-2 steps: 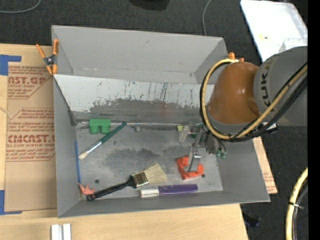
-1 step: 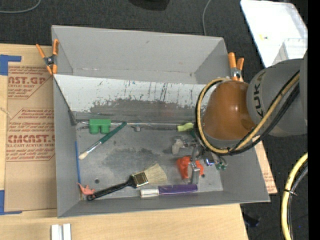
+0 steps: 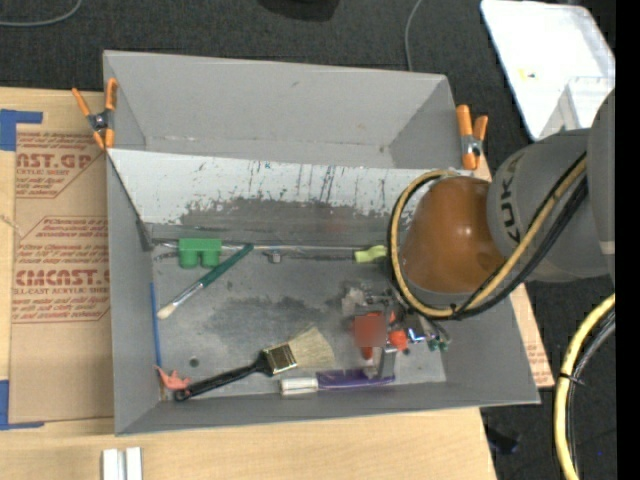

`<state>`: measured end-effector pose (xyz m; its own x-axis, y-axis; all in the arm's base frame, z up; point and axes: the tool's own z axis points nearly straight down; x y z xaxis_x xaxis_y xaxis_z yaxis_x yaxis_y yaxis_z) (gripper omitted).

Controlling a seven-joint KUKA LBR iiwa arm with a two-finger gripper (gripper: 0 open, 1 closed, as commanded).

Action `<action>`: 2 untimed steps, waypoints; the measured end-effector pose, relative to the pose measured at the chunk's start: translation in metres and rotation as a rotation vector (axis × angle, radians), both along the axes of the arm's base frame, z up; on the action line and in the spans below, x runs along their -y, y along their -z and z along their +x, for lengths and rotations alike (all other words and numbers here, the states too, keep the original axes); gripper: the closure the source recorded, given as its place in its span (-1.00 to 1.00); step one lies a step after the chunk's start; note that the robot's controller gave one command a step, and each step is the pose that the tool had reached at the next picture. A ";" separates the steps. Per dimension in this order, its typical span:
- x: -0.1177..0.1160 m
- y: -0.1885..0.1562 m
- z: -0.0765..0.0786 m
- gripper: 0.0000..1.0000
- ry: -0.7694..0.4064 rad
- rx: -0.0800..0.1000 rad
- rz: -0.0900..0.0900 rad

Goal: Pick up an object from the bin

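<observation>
At bin's (image 3: 130, 268) right, arm (image 3: 545, 208) angled down, end effector (image 3: 380, 346) at red object (image 3: 367, 328), grip unclear

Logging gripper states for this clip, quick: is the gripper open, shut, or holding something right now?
Gripper: cannot be told. It sits low in the right part of the grey metal bin, near a purple stick and a black-handled paintbrush.

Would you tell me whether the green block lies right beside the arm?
No, the green block lies at the bin's left, well apart from the arm.
</observation>
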<state>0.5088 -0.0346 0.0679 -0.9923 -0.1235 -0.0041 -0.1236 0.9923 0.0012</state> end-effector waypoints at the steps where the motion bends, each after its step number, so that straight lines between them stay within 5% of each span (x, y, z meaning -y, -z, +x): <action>1: 0.014 -0.002 -0.020 -1.00 -0.145 0.008 -0.002; 2: 0.036 -0.003 -0.027 1.00 -0.135 0.013 -0.002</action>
